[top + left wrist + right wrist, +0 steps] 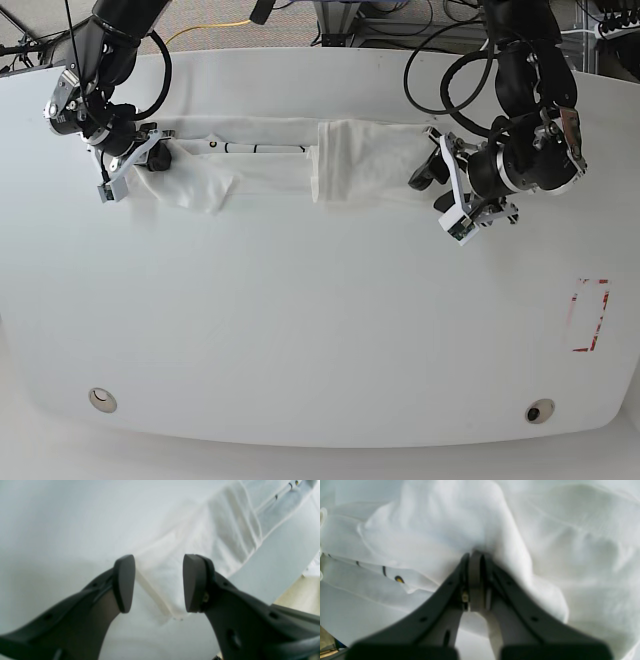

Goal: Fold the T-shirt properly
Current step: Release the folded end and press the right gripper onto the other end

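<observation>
The white T-shirt [270, 165] lies as a long, narrow band across the far part of the table, with a folded flap [360, 160] on its right half. My right gripper [150, 160] is at the band's left end, shut on a bunched fold of the T-shirt [440, 525]; in the right wrist view the jaws [475, 557] are pressed together in the fabric. A bit of print [399, 579] shows at the left there. My left gripper [428, 170] is at the band's right end, open. A corner of the T-shirt [175, 555] lies flat between its fingertips [158, 583], not pinched.
The white table [300, 320] spreads wide toward the near edge. A red rectangular outline [588, 315] is marked at the right. Two round fittings [100, 399] [540, 410] sit near the front rim. Cables [400, 20] hang behind the far edge.
</observation>
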